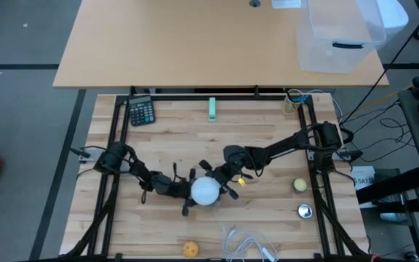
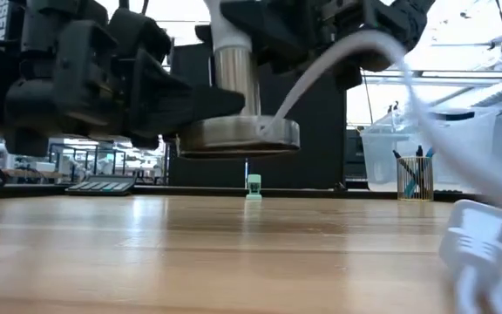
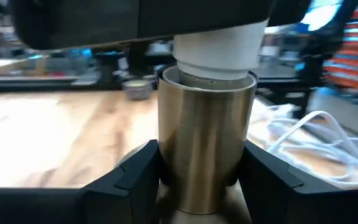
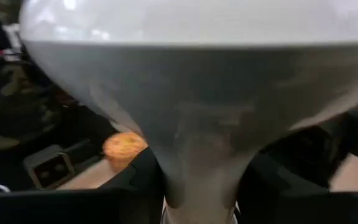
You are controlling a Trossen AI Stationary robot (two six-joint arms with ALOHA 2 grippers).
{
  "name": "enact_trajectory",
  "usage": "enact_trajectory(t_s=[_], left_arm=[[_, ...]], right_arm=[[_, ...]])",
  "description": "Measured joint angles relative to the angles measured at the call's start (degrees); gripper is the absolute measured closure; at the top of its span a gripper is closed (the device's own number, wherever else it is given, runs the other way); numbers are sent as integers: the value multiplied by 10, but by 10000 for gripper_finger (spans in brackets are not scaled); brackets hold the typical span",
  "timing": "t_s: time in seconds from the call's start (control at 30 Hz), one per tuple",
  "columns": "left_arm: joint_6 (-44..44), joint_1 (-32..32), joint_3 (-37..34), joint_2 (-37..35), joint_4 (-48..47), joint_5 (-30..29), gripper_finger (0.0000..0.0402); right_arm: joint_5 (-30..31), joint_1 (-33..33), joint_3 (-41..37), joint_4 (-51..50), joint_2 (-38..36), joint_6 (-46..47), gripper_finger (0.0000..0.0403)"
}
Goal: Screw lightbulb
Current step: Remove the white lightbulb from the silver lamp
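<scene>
The white lightbulb is at the table's middle, globe up, its narrow neck set in the open top of a brass-coloured socket. The socket has a wide disc foot and a white cord, and it hangs above the table. My left gripper comes from the left and is part open around the socket. My right gripper comes from the right and is shut on the bulb. My left gripper has the socket's round barrel between its two fingers, one on each side, coming level from the table's left. The socket stands upright and is lifted clear of the table. My right gripper pinches the bulb's narrow neck just below the globe between its two fingers, coming from the table's right. The bulb stands upright with its base in the socket's top.
A calculator and a small green piece lie at the far edge. A yellowish ball and a grey disc lie at the right. An orange ball and loose white cord lie at the near edge.
</scene>
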Motion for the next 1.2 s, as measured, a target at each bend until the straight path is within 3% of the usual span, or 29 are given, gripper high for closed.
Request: enact_trajectory(t_s=[0.5,0.77,0.97,1.2], left_arm=[[30,18,-23,-35,-11,-230,209],[56,19,-24,-35,-6,-385,209],[80,26,-25,-63,-8,-429,209],[78,26,-26,-124,-66,-422,209]], right_arm=[[23,-65,1,2,-1,-13,271],[109,-101,2,4,-1,-47,271],[107,-131,2,44,-1,-27,271],[104,-139,2,66,-3,-4,268]])
